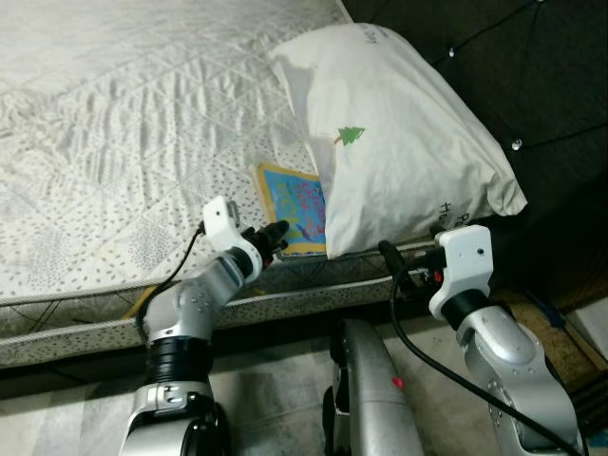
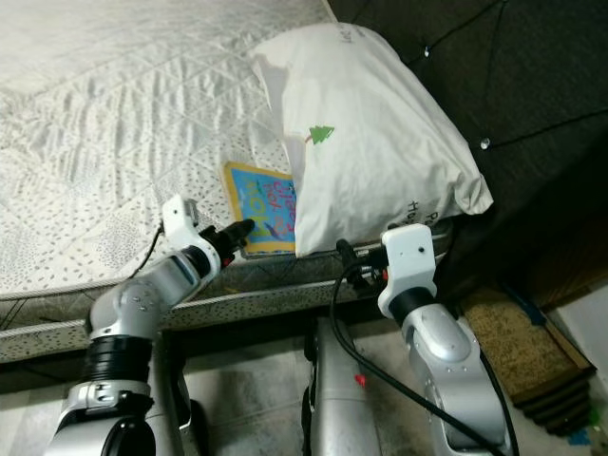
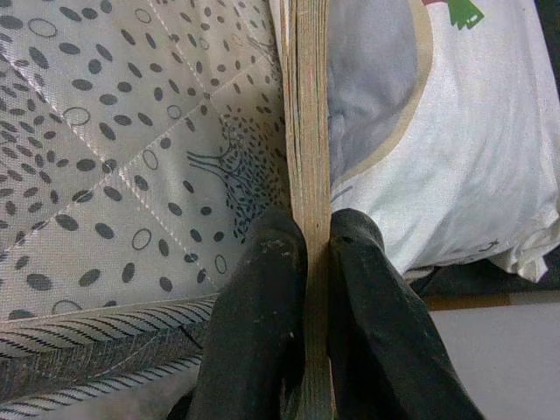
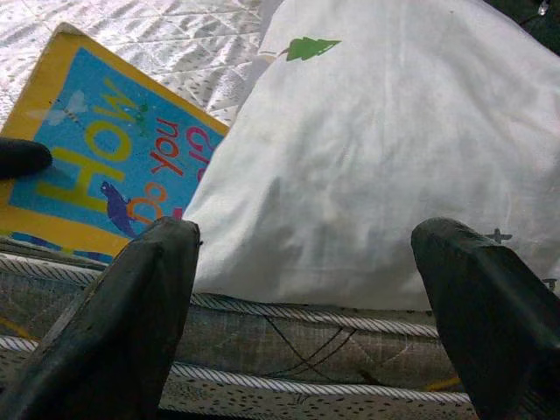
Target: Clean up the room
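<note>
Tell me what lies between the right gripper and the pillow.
Nothing solid: in the right wrist view the open right gripper faces the pillow across open air, with the mattress edge running below that gap.

Head cameras look down on bed; wrist cameras sit close at its edge.

Mattress: white cover, quilted in diamonds, printed with small dark dots and ovals; side band edged with striped grey-and-white piping.

Pillow: white case, marked with a small green tree; some dark lettering is seen near one end, too small to be read.

Book: bright blue cover framed by a yellow border; "How" is printed in yellow and further words in red, with a purple figure below. Page edges are seen as tan in the left wrist view.

Left gripper: black fingers, white wrist housing, silver arm.

Right gripper: black fingers.
</note>
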`<state>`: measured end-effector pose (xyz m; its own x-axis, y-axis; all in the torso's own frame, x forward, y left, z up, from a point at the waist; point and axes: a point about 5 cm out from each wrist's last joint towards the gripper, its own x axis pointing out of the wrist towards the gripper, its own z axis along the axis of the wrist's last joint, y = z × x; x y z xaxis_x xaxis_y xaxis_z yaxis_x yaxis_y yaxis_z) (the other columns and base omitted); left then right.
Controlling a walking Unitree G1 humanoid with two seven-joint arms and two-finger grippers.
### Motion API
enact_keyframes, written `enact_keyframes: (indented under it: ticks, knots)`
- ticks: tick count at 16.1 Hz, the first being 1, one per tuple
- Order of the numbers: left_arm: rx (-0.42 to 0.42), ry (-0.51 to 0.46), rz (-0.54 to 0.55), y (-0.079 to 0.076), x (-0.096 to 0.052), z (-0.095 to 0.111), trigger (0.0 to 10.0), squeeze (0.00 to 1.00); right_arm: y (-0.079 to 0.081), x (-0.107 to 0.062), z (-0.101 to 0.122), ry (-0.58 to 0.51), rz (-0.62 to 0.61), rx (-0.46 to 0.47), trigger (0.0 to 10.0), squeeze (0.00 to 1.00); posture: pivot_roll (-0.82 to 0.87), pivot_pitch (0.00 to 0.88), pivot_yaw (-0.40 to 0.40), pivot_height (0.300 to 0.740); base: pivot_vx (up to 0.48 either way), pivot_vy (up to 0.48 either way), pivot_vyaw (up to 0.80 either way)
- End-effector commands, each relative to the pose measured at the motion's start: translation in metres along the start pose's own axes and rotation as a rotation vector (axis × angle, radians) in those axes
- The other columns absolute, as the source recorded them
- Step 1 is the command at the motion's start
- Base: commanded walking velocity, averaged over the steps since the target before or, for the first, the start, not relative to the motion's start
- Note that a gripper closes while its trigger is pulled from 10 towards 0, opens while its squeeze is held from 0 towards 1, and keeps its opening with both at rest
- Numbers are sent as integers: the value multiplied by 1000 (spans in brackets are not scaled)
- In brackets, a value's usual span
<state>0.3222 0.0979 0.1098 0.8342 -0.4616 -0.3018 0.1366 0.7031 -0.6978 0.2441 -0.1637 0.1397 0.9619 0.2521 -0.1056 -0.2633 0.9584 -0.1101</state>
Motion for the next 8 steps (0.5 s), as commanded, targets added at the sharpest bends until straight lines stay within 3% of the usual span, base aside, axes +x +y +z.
enact_keyframes:
  ticks: [1,3,5,7,8]
  knots:
    - [-9,63,-21,-7,1,-13,10000,0,-5,0,-3,21,-10,-11,10000,0,-264,123,-114,527,0,0,0]
    - [-2,63,-13,-5,0,-14,10000,0,-8,1,-4,21,-18,-21,10000,0,-265,119,-115,527,0,0,0]
    - [2,46,28,7,1,-8,10000,0,-8,1,-4,20,-18,-25,10000,0,-268,116,-117,527,0,0,0]
    - [11,31,95,32,2,6,10000,0,-7,2,0,0,13,-66,10000,0,-273,112,-123,527,0,0,0]
    - [17,24,115,39,3,12,10000,553,-6,2,1,-5,20,-73,10000,0,-279,111,-126,527,0,0,0]
